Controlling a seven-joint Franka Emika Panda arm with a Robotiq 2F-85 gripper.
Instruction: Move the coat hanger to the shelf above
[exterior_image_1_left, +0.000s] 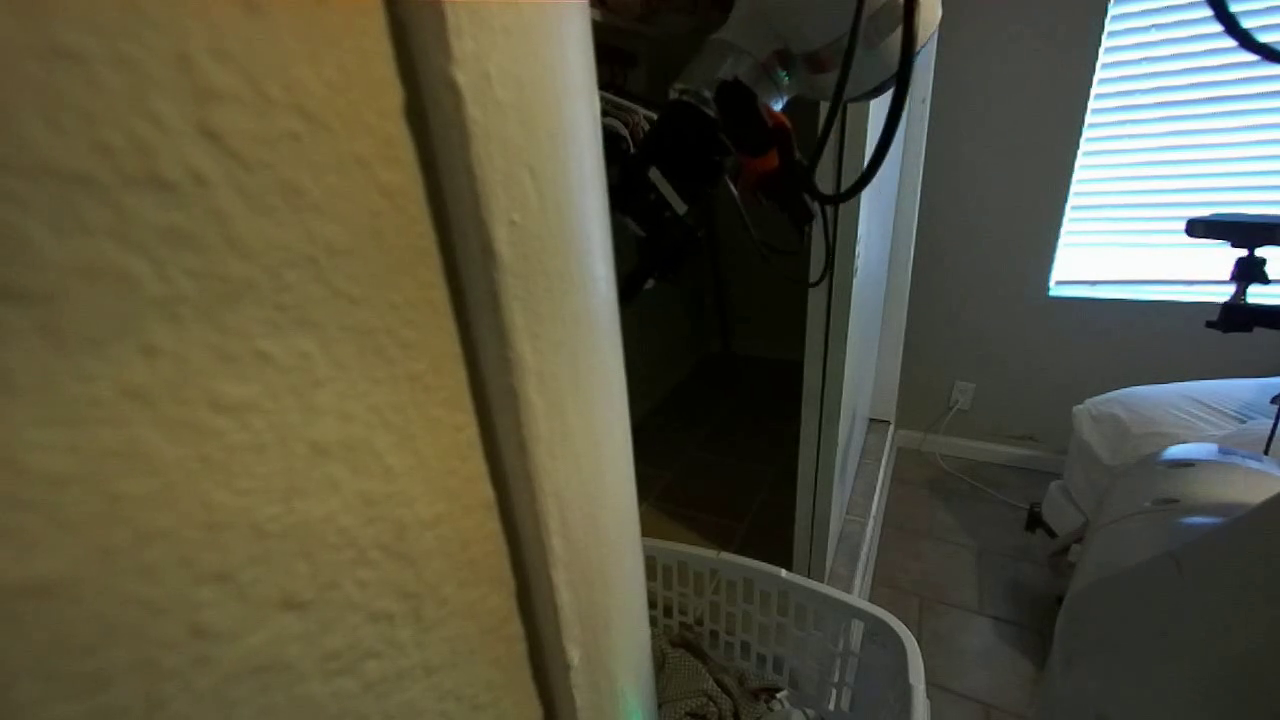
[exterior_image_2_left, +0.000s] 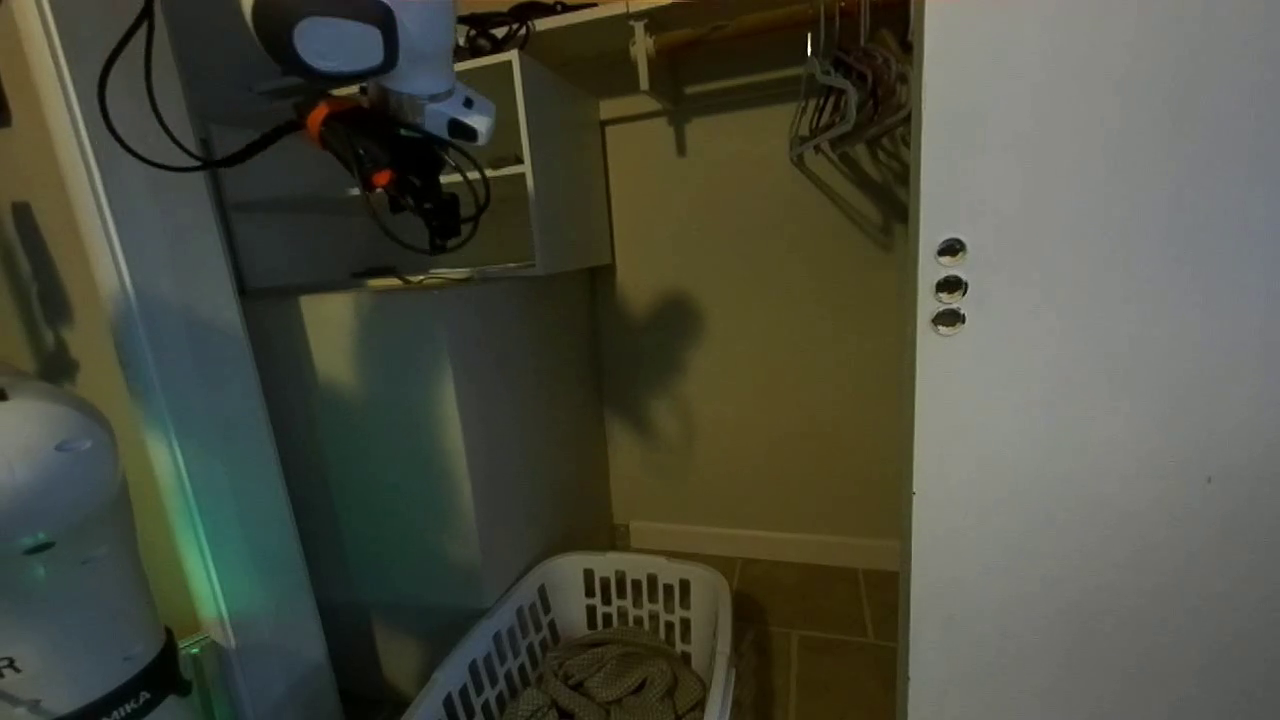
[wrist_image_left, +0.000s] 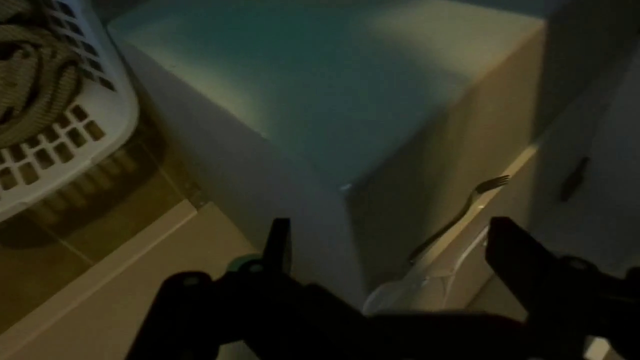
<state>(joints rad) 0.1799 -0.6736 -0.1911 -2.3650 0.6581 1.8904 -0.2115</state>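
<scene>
My gripper (exterior_image_2_left: 443, 225) hangs fingers-down in front of the open shelf unit, a little above its lower board (exterior_image_2_left: 490, 270). In the wrist view the two dark fingers stand wide apart with nothing held between them (wrist_image_left: 390, 225). A slender dark fork-shaped piece (wrist_image_left: 445, 227) lies along the pale board edge, seen between the fingers and beyond them. Beside it is a clear, pale curved wire-like thing (wrist_image_left: 462, 255), partly hidden by the gripper. A shelf board (exterior_image_2_left: 510, 171) crosses the unit above. No dark straight coat hanger can be made out; it is hidden or out of view.
Pale hangers (exterior_image_2_left: 830, 115) hang on the closet rod (exterior_image_2_left: 740, 30) at the right. Dark cables (exterior_image_2_left: 500, 25) lie on the top shelf. A white laundry basket (exterior_image_2_left: 640, 562) with cloth stands on the floor below. A white door (exterior_image_2_left: 1090, 450) covers the right side.
</scene>
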